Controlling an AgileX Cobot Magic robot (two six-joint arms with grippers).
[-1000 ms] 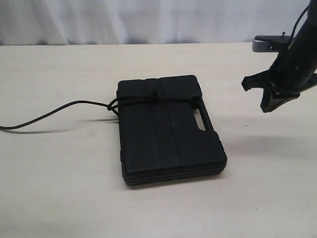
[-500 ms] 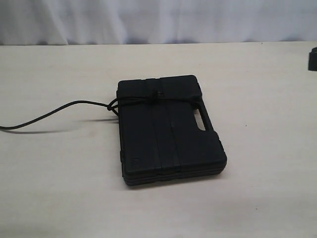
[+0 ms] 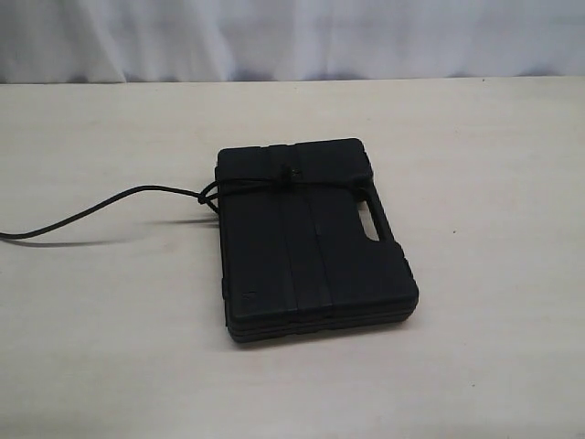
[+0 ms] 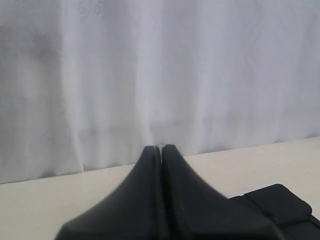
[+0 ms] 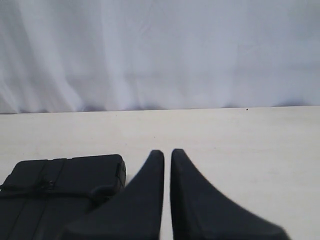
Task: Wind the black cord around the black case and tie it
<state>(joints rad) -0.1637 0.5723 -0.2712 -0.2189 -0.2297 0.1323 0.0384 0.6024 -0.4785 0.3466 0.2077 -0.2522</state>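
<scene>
Black case (image 3: 311, 247) lying flat near the middle of the pale bench (image 3: 494, 366), its handle slot (image 3: 368, 224) facing the bench's right edge. Bare bench surrounds the case on all four sides, with the widest stretches toward the left and right edges. The black cord (image 3: 110, 203) crosses the lid near the case's far end and gathers in a small knot (image 3: 291, 174) on top. From the case's far left corner its free length trails over the bench toward the left edge and runs out of the exterior view.

A small moulded mark (image 3: 249, 297) at the lid's near left corner is too small to read.

The bench surface is matte, cream and lightly scuffed. Along its far edge hangs a white curtain (image 3: 274, 37).

Left gripper (image 4: 159, 148) — fingers pressed together, holding nothing, a corner of the case beside it. Right gripper (image 5: 166, 152) — fingers narrow with a thin slit between them, holding nothing, clear of the case.
</scene>
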